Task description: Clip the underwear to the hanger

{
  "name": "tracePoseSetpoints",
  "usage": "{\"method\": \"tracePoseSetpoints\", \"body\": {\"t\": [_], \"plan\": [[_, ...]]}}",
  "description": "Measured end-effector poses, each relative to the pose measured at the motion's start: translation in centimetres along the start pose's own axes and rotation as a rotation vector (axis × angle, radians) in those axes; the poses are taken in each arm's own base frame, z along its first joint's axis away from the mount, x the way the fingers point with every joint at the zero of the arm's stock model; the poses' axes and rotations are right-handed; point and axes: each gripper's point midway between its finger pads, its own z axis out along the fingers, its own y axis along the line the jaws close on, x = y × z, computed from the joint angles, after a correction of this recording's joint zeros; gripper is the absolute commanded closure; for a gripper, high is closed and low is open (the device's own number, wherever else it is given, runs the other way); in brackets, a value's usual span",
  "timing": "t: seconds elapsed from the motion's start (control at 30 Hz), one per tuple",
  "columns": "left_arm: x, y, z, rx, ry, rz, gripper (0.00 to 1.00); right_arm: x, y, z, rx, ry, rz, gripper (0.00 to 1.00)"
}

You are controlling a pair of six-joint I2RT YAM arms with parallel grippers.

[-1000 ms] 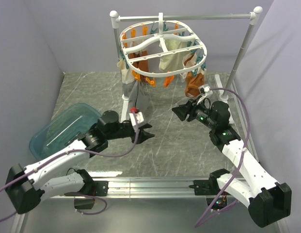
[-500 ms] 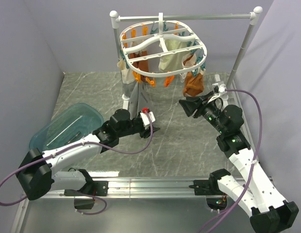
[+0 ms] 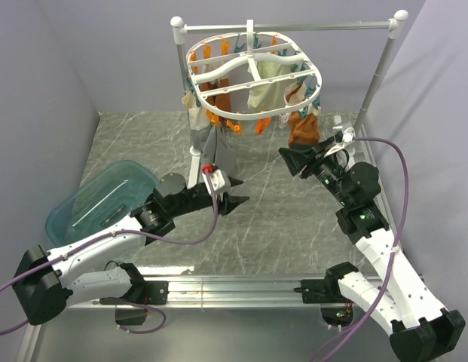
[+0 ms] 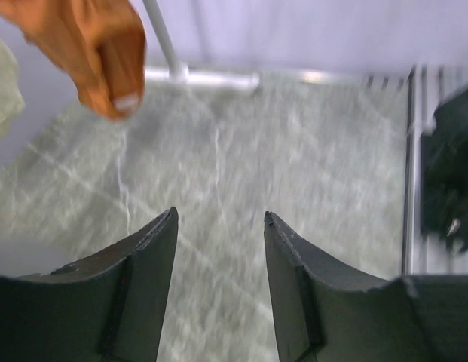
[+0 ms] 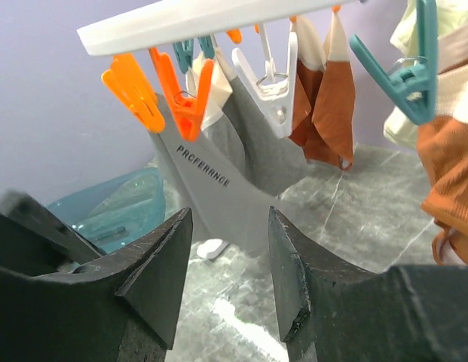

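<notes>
Left gripper (image 3: 235,196) is released: the jaws stand apart with nothing between them. In the top view it sits at centre frame, over the table (image 3: 279,219), just below the hanging underwear (image 3: 218,147). The left wrist view shows only blurred table between the jaws, with the brown garment (image 4: 90,53) at upper left.

Right gripper (image 3: 285,158) is likewise released, jaws apart and empty. It sits right of centre in the top view, just below the brown garment in the frame, its tips pointing toward the upper left.

Underwear location: suspended from the lower-left rim of the hanger (image 3: 252,54), clear of both grippers. In the right wrist view the grey fabric (image 5: 218,188) hangs from an orange peg (image 5: 185,98) and shows in the gap above the jaws, not touching them. A white peg (image 5: 273,83) hangs in front of its upper right part.

The hanger hangs from the rail (image 3: 309,27) at the top of the frame. A teal tub (image 3: 105,196) sits at left.
</notes>
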Motion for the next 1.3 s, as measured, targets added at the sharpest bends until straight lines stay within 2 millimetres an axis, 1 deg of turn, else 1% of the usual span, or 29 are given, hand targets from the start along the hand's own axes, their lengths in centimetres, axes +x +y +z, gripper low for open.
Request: {"method": "tracePoseSetpoints", "body": {"t": [0.07,0.17,0.27,0.33,0.4,0.47,0.53,0.6,0.8,0.9,1.0,1.07,1.13,1.2,1.3], "plan": [[-2.4,0.3,0.2,-0.014,-0.052,-0.032,0.47,-0.1,0.1,0.0,-0.007,-0.016,-0.007,0.48],[-6.4,1.1,0.4,-0.044,-0.146,-0.068,0.47,-0.4,0.1,0.2,-0.014,-0.033,-0.011,0.48],[-10.2,2.0,0.3,-0.081,-0.238,-0.095,0.5,-0.9,0.3,0.7,-0.025,-0.059,-0.016,0.48],[-12.4,3.0,0.2,-0.121,-0.292,-0.117,0.55,-0.9,0.3,1.2,-0.03,-0.067,-0.014,0.49],[-13.9,4.0,0.4,-0.163,-0.322,-0.127,0.58,-0.9,0.2,1.7,-0.027,-0.067,-0.003,0.51],[-15.1,4.9,0.7,-0.199,-0.346,-0.138,0.59,-1.0,0.1,2.4,-0.02,-0.067,0.014,0.52],[-15.4,5.4,1.0,-0.218,-0.354,-0.141,0.58,-1.2,0.2,3.1,-0.018,-0.069,0.035,0.52],[-15.1,5.6,1.4,-0.222,-0.349,-0.144,0.58,-1.8,0.6,3.7,-0.019,-0.08,0.06,0.53],[-13.1,6.2,3.0,-0.247,-0.308,-0.163,0.57,-3.0,1.5,4.4,-0.028,-0.114,0.102,0.54],[-12.4,6.9,3.7,-0.279,-0.291,-0.172,0.53,-3.8,1.7,4.6,-0.026,-0.133,0.11,0.54],[-12.1,7.7,4.4,-0.311,-0.288,-0.175,0.48,-4.1,1.6,4.7,-0.019,-0.143,0.114,0.54],[-12.0,8.2,4.8,-0.327,-0.29,-0.177,0.47,-4.2,1.5,4.7,-0.009,-0.147,0.115,0.53],[-11.7,8.5,5.1,-0.343,-0.285,-0.18,0.46,-4.3,1.4,4.7,-0.006,-0.149,0.115,0.5],[-11.6,8.9,5.3,-0.36,-0.282,-0.183,0.45,-4.2,1.3,4.7,-0.001,-0.147,0.116,0.44],[-11.6,9.5,5.7,-0.383,-0.285,-0.185,0.44,-4.1,1.3,4.7,0.006,-0.14,0.118,0.37]]}}
